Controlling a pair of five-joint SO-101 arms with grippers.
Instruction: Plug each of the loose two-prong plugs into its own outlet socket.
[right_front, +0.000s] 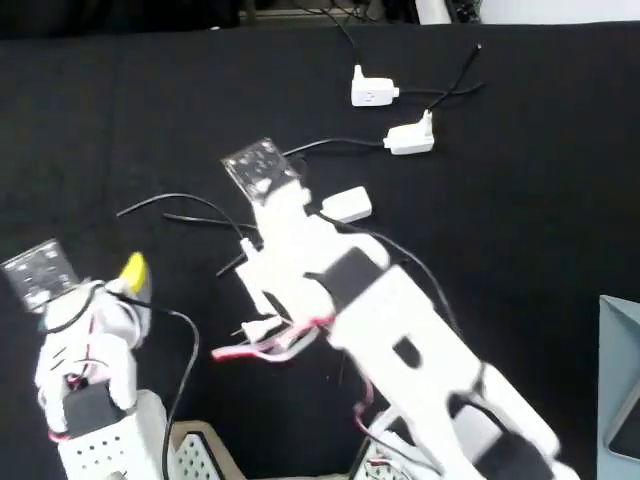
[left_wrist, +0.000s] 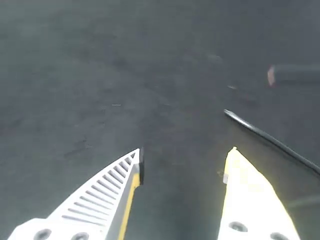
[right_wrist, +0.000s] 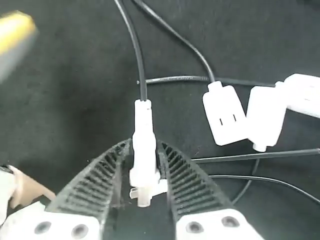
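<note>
Seen from above, the left arm (right_front: 90, 400) stands at the near edge of the black table (right_front: 540, 230), its yellow finger (right_front: 135, 268) raised over bare cloth. The right arm (right_front: 400, 340) stretches across the middle, and an outlet socket (right_front: 347, 204) lies just beside its forward end. Two more white cord ends (right_front: 372, 90) (right_front: 410, 137) lie well beyond that, close to each other (plug or socket, I cannot tell which).

From the left wrist, the left gripper (left_wrist: 185, 152) has its fingers spread wide apart with nothing between them. Only dark cloth lies ahead of the tips, and a black cable (left_wrist: 272, 141) runs slantwise just beyond the yellow finger.

From the right wrist, the right gripper (right_wrist: 144, 147) has both ribbed fingers pressed against a white plug (right_wrist: 142, 127). The plug sits lengthwise between them, with its prong end back toward the palm and its cord (right_wrist: 134, 55) leading straight out past the tips. The outlet socket, two slots showing, lies off to one side of the fingertips, apart from the plug and touching another white piece (right_wrist: 267, 117).
</note>
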